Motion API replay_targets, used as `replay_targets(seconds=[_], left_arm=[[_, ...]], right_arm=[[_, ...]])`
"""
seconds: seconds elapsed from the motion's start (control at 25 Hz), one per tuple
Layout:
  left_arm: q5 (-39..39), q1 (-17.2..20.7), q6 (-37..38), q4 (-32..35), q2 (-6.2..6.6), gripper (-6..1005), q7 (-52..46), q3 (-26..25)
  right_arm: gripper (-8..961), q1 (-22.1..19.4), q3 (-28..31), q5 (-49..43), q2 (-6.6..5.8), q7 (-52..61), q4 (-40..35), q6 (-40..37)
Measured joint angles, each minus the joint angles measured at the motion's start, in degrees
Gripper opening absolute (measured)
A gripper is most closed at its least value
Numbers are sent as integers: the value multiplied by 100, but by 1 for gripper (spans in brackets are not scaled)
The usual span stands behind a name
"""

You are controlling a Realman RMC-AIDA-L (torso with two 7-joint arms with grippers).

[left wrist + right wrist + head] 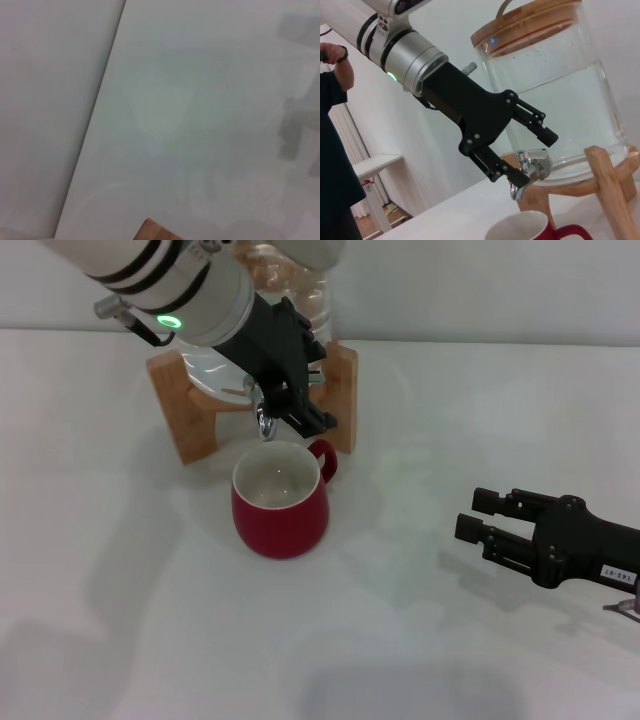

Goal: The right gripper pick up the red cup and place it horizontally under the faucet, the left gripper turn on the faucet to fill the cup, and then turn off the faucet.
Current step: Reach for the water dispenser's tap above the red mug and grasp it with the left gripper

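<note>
The squat glossy red ceramic cup (281, 501) with its white inside stands upright on the white worktop (120, 590), mouth up, its small loop handle turned toward the wooden stand (190, 420) behind it. It sits right below the small shiny chrome faucet (264, 423), whose spout points down over the far side of the cup's rim. From the right wrist view the faucet (530, 167) juts from the base of the clear glass water jar (555, 95), which is about two-thirds full and capped by a wooden lid (525, 22), and only the top of the cup (530, 227) shows beneath the spout. The left end effector (295, 380), a black skeletal two-fingered claw on a thick white arm with black bands, reaches in from the upper left and is at the faucet; its fingers are spread, one passing above the tap and the lower one (495, 167) lying against the tap body by the spout. I cannot make out any water running. The right end effector (478, 517), the matching black claw, hangs low over the worktop well off to the right of the cup, fingers parted and holding nothing. At the edge of the right wrist view a person in dark clothes (332, 150) stands in the background.
</note>
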Motion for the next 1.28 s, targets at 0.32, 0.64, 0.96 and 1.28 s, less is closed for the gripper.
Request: replay_targets(seconds=[0.32, 0.64, 0.96, 1.28], left_arm=[[-10, -17, -56, -6, -4, 811, -12, 114], [-33, -16, -239, -1, -4, 811, -19, 135], [-129, -5, -476, 113, -4, 811, -36, 145], [-138, 54, -711, 280, -22, 811, -75, 215]], right_arm=[[476, -3, 77, -7, -17, 29, 0, 40], [476, -50, 131, -20, -17, 30, -5, 71], [476, -67, 132, -25, -17, 26, -13, 119], [476, -91, 132, -28, -17, 27, -12, 150]])
